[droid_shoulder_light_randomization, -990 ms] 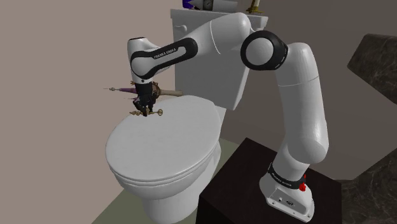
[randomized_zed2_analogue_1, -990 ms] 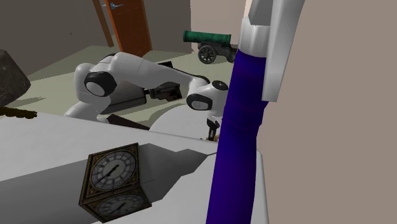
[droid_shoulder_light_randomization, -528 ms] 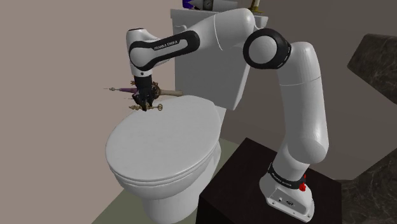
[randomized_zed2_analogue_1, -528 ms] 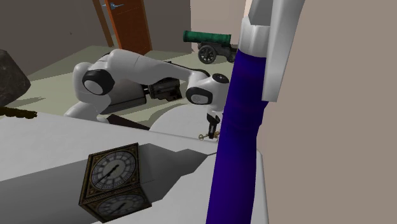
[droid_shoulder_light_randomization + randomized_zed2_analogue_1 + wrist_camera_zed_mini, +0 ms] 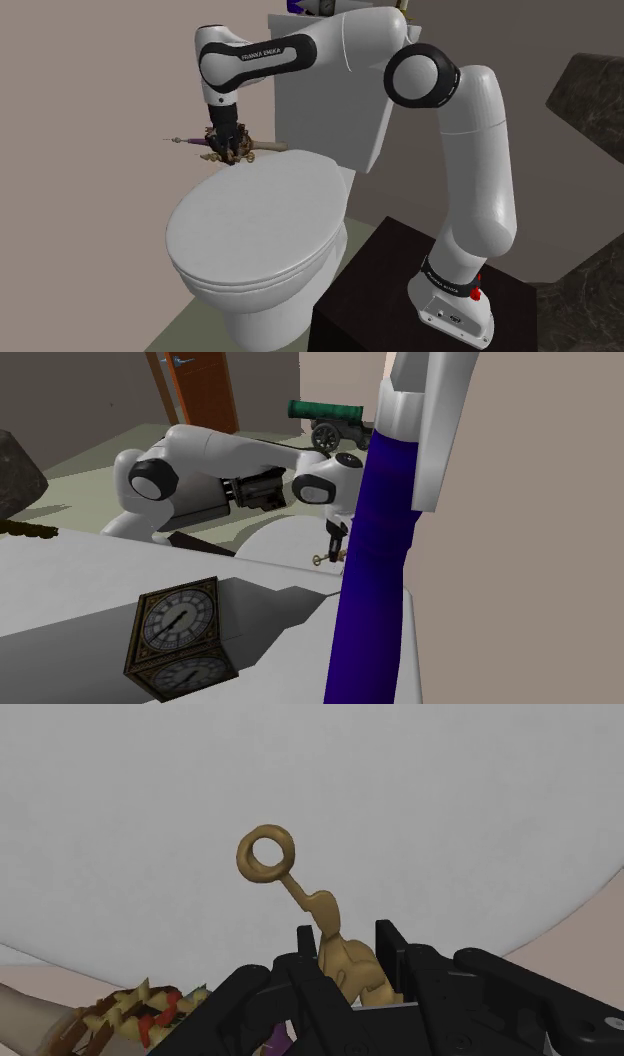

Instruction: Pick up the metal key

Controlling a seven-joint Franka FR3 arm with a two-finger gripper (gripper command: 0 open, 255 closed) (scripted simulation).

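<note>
Clasping the golden-brown metal key [image 5: 326, 912] by its middle, the all-black two-finger gripper [image 5: 347, 946] has its jaws drawn in narrow on the thick part of the shank, one finger on each side and both touching it. The rest of the key sticks out past the fingertips, and its round ring bow is the farthest point from the hand. Just beside the fingers lies a slender rod-like object with purple, tan and mottled red-and-yellow parts [image 5: 130, 1009]. Beyond the key spreads the white oval toilet lid [image 5: 450, 814]. In the shoulder view the gripper [image 5: 228, 150] points straight down over the rear edge of that lid [image 5: 260, 225], with the key [image 5: 214, 155] at its tips and seemingly just clear of the surface, while the rod [image 5: 188, 142] lies crosswise right behind it. Farther back rises the white toilet tank [image 5: 320, 110], and the white arm bends down to the dark box stand [image 5: 380, 290]. In the second exterior view the key [image 5: 322, 560] dangles beneath the gripper [image 5: 336, 544], partly behind a tall blue column [image 5: 370, 572]; a cube-shaped clock [image 5: 180, 637] sits nearest that camera, and a green cannon [image 5: 330, 414] and a brown door [image 5: 205, 392] stand farthest off.
</note>
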